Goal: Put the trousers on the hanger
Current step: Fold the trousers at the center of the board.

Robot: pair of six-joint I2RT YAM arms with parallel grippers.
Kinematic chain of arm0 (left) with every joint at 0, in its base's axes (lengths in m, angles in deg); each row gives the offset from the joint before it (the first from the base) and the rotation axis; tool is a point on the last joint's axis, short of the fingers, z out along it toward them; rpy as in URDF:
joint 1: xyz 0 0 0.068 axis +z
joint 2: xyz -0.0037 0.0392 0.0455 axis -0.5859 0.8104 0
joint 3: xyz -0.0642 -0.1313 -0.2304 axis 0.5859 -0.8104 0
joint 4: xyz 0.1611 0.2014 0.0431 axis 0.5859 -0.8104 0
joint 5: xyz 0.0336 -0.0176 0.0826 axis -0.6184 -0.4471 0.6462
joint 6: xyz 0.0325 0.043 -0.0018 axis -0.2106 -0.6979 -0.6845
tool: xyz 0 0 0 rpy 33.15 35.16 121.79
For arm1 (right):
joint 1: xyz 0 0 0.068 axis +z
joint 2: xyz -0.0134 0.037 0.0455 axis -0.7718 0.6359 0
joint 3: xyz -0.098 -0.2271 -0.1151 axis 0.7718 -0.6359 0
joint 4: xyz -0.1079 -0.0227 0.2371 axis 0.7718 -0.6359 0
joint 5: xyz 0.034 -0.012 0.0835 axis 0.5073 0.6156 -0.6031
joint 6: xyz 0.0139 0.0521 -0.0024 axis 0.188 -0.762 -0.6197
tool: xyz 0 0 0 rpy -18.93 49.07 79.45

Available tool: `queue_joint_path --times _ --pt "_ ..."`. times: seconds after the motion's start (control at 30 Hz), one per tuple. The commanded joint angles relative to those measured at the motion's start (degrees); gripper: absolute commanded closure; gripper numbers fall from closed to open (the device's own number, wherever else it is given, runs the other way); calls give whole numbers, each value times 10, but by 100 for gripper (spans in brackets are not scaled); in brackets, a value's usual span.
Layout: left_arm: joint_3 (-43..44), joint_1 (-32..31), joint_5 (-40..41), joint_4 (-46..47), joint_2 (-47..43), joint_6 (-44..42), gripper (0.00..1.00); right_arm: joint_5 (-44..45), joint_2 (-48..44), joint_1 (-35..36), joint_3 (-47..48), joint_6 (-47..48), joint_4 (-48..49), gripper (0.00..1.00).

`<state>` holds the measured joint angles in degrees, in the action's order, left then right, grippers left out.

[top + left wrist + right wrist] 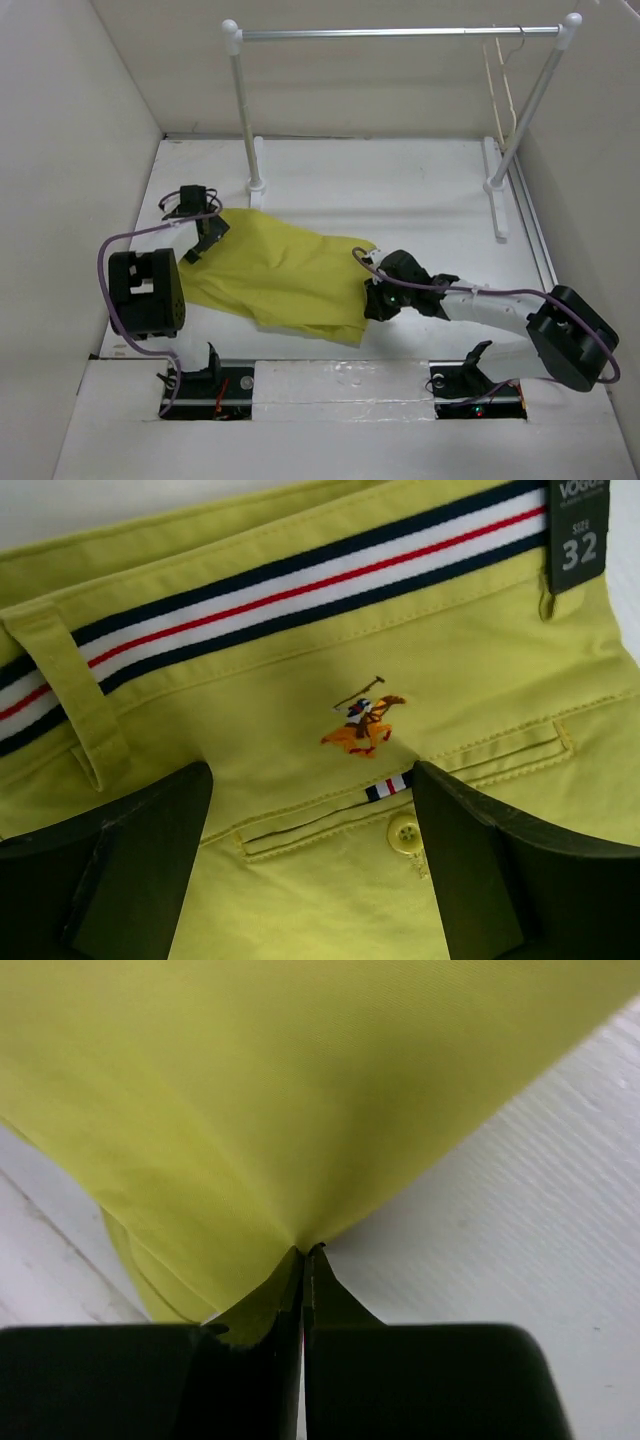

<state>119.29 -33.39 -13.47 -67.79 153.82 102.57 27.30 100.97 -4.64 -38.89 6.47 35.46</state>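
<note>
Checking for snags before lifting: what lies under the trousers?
White table shows around the trousers; anything directly beneath the cloth is covered and cannot be seen.

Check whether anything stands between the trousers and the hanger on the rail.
Nothing visible does: bare table lies between the trousers and the hanger, which hangs at the right end of the rail. The right post stands just beside the hanger, on its right.

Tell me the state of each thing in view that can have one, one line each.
trousers: lying spread on the table, not on the hanger.
hanger: empty, hooked on the rail.
left end effector: open, over the trousers.
right end effector: shut on the trousers.
</note>
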Motion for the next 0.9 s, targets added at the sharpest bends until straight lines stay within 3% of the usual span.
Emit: queue_joint_path --times 0.0,0.17,0.2,0.3,0.4,0.43,0.5,0.53,0.57,0.6,0.7,0.8,0.87 --pt "-67 76 27 -48 -75 45 21 -32 -9 -49 -39 18 23 100" --pt "-122 116 41 -63 -196 61 21 -51 -58 -108 -58 68 -10 100" --pt "-117 116 39 -77 -231 61 20 -71 -65 -118 -54 78 -27 81" --pt "-87 116 -15 -76 -284 39 19 -98 -85 -154 -12 104 -46 41" --pt "-50 83 -43 -66 -313 15 22 -116 -58 -190 79 120 -90 34" --pt "-43 73 -56 -67 -314 12 23 -116 -46 -190 100 126 -93 35" --pt "-45 40 -110 -60 -307 7 32 -130 -12 -199 150 135 -74 67" --pt "-56 28 -124 -55 -302 8 38 -138 -1 -199 165 135 -62 78" --pt "-64 2 -162 -42 -296 5 48 -140 26 -192 177 134 -51 88" --pt "-76 -14 -206 -20 -292 6 70 -148 42 -185 201 133 -24 100" --pt "-112 -97 -244 27 -268 15 89 -174 112 -170 228 134 40 100" --pt "-129 -170 -225 49 -235 12 90 -176 186 -185 232 108 113 100" --pt "-144 -176 -203 46 -216 18 90 -175 223 -199 228 92 143 100"
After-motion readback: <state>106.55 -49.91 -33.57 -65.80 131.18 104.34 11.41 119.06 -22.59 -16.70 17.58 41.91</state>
